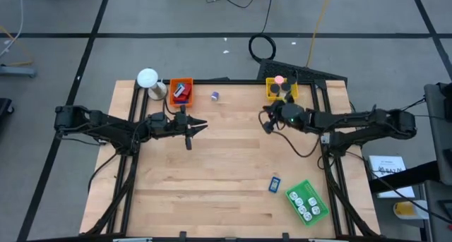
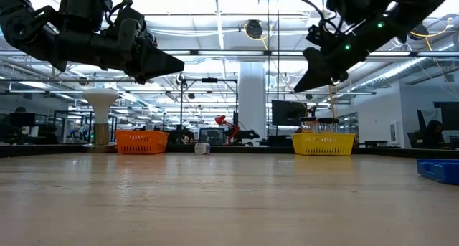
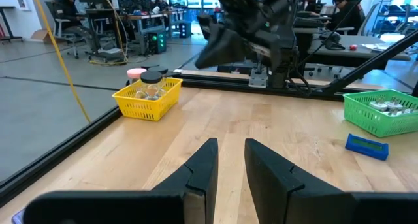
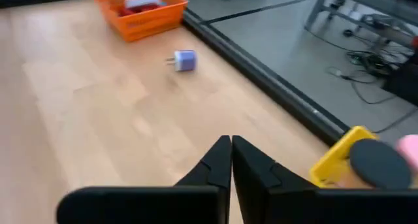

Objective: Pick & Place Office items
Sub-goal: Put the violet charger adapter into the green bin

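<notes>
High view: bare wood fills the table's [image 1: 226, 171] middle, trays hugging its edges. Both arms reach inward above the surface. Right gripper [image 1: 268, 122], fingers pinched shut on nothing, hangs beside the yellow tray [image 1: 271, 91]; the purple plug [image 1: 215, 95] lies at its ten o'clock. Left gripper [image 1: 192, 129] hovers narrowly parted, empty. A blue rectangle [image 1: 274, 184] rests beside the green tray [image 1: 319, 194].

Around your counter [image 1: 226, 171] lies a grey floor [image 1: 169, 16] crossed by dark seams, with cables [image 1: 263, 46] coiled beyond the far edge. Behind it you see an open hall with ceiling lights [image 2: 215, 20], a white column [image 2: 252, 102], and people at desks [image 3: 72, 18].
</notes>
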Robot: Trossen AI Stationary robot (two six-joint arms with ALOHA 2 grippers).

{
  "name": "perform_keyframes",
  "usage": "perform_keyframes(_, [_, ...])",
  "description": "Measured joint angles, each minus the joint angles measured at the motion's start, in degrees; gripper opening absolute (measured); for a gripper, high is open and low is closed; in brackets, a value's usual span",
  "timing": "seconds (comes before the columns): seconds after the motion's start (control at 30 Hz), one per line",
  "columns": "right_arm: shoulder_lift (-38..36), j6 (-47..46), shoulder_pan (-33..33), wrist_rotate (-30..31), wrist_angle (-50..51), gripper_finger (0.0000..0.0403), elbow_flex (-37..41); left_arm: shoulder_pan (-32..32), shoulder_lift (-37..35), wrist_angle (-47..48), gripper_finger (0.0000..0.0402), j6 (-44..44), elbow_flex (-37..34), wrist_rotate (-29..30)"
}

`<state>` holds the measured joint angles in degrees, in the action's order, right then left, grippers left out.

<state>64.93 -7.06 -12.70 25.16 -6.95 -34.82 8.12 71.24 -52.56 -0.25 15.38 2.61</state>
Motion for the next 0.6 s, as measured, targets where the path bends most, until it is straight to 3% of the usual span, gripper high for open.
perform_keyframes(0.3, [-0.02,4.14,4.23,0.08,-14.76,0.0040,6.47,-0.01,0.00,0.01,0.0076,-0.49,0.00,-0.02])
perform_keyframes(0.6, [-0.02,6.27,4.20,0.07,-18.15,0.0036,6.59,0.00,0.00,-0.64,0.0076,-4.98,0.00,0.00])
